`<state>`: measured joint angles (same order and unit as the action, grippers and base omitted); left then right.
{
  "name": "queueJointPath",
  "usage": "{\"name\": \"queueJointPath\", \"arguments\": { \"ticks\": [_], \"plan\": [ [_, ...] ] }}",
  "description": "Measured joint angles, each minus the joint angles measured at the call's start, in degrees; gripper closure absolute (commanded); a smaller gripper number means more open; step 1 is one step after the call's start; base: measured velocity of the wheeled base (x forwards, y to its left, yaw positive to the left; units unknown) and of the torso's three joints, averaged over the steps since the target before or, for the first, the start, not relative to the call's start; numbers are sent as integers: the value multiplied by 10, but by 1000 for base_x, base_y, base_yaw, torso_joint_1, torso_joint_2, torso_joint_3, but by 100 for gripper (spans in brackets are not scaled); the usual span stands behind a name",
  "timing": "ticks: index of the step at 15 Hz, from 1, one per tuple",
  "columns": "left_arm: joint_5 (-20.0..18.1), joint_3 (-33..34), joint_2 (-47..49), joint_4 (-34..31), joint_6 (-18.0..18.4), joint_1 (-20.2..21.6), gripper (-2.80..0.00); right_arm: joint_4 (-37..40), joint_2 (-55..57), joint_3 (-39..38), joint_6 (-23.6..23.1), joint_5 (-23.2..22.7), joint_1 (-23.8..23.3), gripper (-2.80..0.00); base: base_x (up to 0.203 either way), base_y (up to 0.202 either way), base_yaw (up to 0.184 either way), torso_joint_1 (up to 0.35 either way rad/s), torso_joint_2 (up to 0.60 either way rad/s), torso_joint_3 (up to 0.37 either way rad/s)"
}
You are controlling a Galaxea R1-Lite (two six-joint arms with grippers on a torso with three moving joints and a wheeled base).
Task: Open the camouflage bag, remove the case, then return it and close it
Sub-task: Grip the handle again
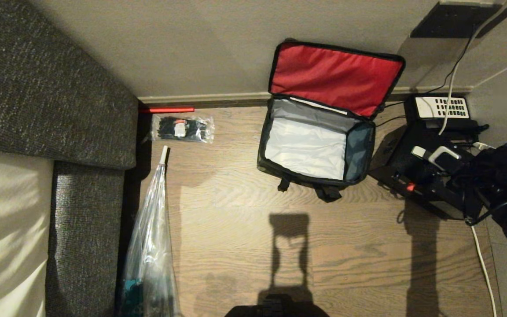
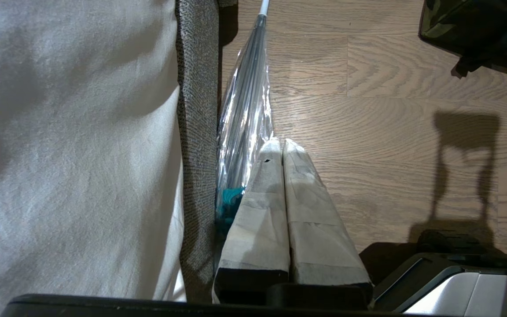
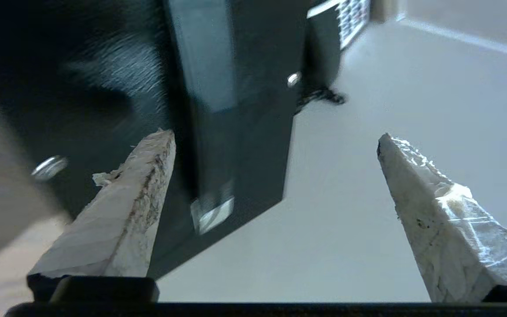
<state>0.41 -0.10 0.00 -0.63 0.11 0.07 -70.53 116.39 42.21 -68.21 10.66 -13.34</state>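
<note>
My camouflage bag [image 1: 319, 145] lies open on the floor [image 1: 244, 211] by the wall, red lid up. The case [image 3: 236, 132] lies right of it, beside the telephone [image 1: 442, 108]. My right hand [image 3: 275, 145] is spread, my left hand [image 2: 282, 147] pressed together beside the umbrella [image 1: 152, 237].

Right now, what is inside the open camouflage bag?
Nothing visible: the camouflage bag shows only bare pale grey lining, its red-lined lid propped against the wall. The case lies outside, right of the bag. The near wall hides the strip of floor behind it.
</note>
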Motion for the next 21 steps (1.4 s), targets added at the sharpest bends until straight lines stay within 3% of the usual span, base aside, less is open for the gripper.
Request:
{"name": "queueJointPath", "arguments": {
  "ticks": [6,10,16,21],
  "plan": [
    [0,0,0,0,0,0,0,-41,65,53,-5,28,3,-280,0,0,0,0,0,0],
    [0,0,0,0,0,0,0,-77,107,128,-8,52,1,-280,0,0,0,0,0,0],
    [0,0,0,0,0,0,0,-9,128,219,-10,98,-4,-280,0,0,0,0,0,0],
    [0,0,0,0,0,0,0,-15,153,260,-10,119,-10,-280,0,0,0,0,0,0]
  ]
}}
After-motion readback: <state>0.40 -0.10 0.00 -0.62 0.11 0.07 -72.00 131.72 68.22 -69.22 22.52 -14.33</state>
